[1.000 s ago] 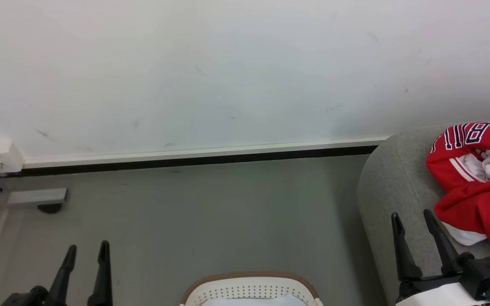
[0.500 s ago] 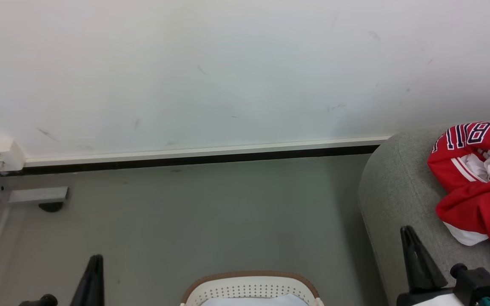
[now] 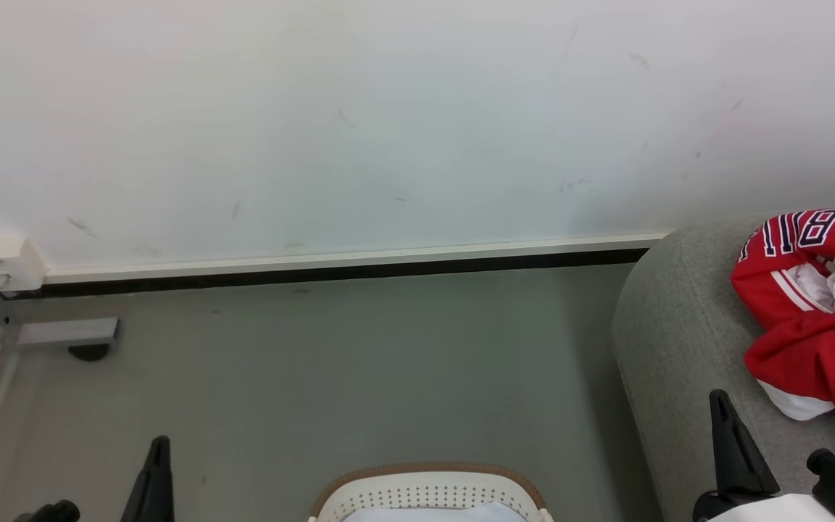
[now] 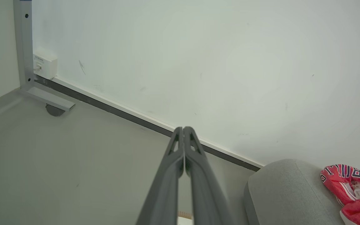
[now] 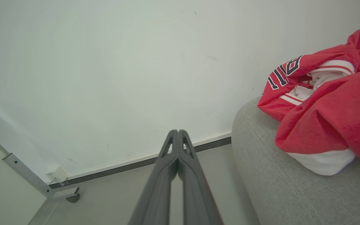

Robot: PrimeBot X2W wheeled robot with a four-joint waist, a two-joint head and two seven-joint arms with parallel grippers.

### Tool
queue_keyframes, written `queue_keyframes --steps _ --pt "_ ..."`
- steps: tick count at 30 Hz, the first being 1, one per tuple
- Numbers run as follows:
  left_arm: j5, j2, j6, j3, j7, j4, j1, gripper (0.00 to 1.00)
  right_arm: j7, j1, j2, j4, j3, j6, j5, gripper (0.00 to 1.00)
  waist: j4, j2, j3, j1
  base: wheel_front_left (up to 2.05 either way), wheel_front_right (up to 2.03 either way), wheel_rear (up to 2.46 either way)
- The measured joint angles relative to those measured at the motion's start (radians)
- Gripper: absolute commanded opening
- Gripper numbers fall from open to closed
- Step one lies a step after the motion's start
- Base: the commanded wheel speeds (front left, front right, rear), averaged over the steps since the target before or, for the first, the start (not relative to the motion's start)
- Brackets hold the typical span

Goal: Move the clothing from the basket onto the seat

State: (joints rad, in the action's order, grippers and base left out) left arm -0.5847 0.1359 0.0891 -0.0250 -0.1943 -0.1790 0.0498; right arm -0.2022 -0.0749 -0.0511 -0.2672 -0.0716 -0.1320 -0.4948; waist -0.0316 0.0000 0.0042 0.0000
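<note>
crumpled red jersey clothing (image 3: 809,341), its block letters folded and unreadable, lies on the rounded light-grey fabric seat (image 3: 678,326). the white perforated basket (image 3: 425,495) stands on the grey floor (image 3: 352,377) beside the seat. left pincer (image 4: 183,128) and right pincer (image 5: 177,131) are both closed.

Clothing (image 3: 809,348): red, white stripes and trim, dark navy block characters outlined white, white patch at lower edge.
Seat (image 3: 671,326): light grey, fine woven fleck.
Basket (image 3: 428,497): white, rows of small holes, tan-brown rim.
Floor (image 3: 316,377): dull grey-green, plain.
Wall (image 3: 388,109): off-white, a few faint dark scuffs.
Skirting (image 3: 345,259): white band over black strip.
Left pincer (image 4: 183,128) and right pincer (image 5: 177,131): matt dark grey.
</note>
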Motion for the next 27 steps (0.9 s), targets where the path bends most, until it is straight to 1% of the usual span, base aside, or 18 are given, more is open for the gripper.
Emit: queue_keyframes --steps 16,27 --pt "-0.216 -0.02 0.0 -0.018 0.063 -0.003 -0.031 0.0 0.059 -0.004 -0.009 0.002 0.025 0.0 -0.253 0.0 0.004 0.0 -0.001 0.0 0.0 0.0 0.0" --pt "-0.351 -0.03 0.0 -0.029 0.105 -0.007 -0.051 0.0 0.091 -0.006 -0.013 0.005 0.042 0.0 -0.398 0.0 0.008 0.0 -0.001 0.0 0.0 0.0 0.0"
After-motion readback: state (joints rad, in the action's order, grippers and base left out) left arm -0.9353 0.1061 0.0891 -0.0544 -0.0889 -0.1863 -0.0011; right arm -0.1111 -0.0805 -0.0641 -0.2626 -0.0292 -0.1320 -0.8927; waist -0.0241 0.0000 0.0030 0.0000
